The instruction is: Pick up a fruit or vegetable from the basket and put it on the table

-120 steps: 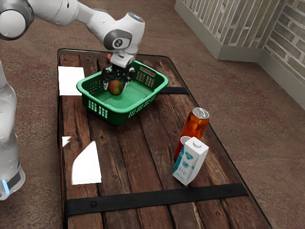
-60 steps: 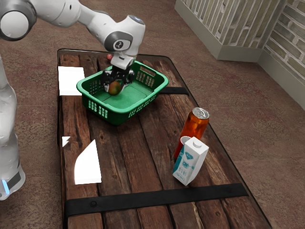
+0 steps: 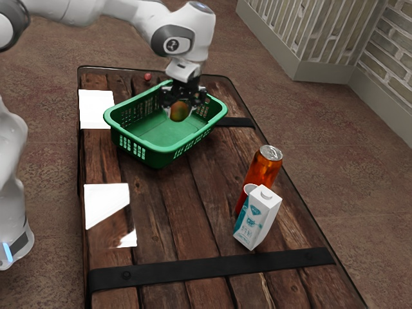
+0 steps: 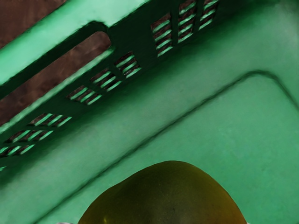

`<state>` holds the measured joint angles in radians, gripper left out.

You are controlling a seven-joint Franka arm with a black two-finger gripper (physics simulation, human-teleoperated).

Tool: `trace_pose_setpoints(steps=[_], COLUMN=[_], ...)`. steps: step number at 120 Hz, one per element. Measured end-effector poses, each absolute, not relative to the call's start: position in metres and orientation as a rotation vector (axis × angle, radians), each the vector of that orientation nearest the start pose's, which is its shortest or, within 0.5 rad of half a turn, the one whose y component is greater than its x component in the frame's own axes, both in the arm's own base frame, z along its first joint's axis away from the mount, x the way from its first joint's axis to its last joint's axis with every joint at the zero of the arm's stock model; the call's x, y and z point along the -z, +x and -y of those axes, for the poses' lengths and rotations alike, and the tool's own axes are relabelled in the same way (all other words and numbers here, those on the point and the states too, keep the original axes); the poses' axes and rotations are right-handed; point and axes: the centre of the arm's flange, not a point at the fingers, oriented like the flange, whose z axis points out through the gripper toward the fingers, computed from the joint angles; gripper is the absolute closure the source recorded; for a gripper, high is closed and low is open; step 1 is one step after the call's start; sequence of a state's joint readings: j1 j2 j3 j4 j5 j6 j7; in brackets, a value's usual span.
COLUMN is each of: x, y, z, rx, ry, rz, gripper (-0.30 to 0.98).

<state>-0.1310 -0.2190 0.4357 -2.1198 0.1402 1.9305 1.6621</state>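
Observation:
My black gripper (image 3: 181,108) is over the far part of the green basket (image 3: 161,151), toward the exterior view's right side of it. Its fingers stand on two sides of a round orange-green fruit (image 3: 179,111), shut on it. In the wrist view the fruit (image 4: 168,198) looms large and dark at the lower edge, with the basket's floor and slotted wall (image 4: 135,39) beyond it.
On the wooden table (image 3: 193,225), an orange can (image 3: 263,166), a red cup (image 3: 242,198) and a white-and-teal carton (image 3: 257,219) stand close together, nearer the camera than the basket. A small red thing (image 3: 148,76) lies behind the basket.
My gripper has moved toward the exterior view's right and a little up, carrying the fruit with it. The basket, can, cup and carton have stayed put.

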Motion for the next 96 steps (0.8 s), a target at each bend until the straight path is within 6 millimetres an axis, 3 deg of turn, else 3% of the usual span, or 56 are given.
trace_pose_setpoints(steps=[15,29,47,66,74,96], x=[-0.528,-0.577,-0.587,-0.585,-0.587,-0.589], y=[0.491,0.497,0.493,0.488,0.486,0.489], z=[-0.097,-0.055,0.019,0.063,0.085,0.088], rx=[0.000,0.053,0.036,0.027,0.010,-0.019], ry=[-2.208,-2.105,-1.988,-1.928,-1.871,-1.904], rz=[-2.166,-2.212,-2.331,-2.409,-2.442,-2.444], gripper=[0.29,0.28,0.28,0.28,0.18,0.05])
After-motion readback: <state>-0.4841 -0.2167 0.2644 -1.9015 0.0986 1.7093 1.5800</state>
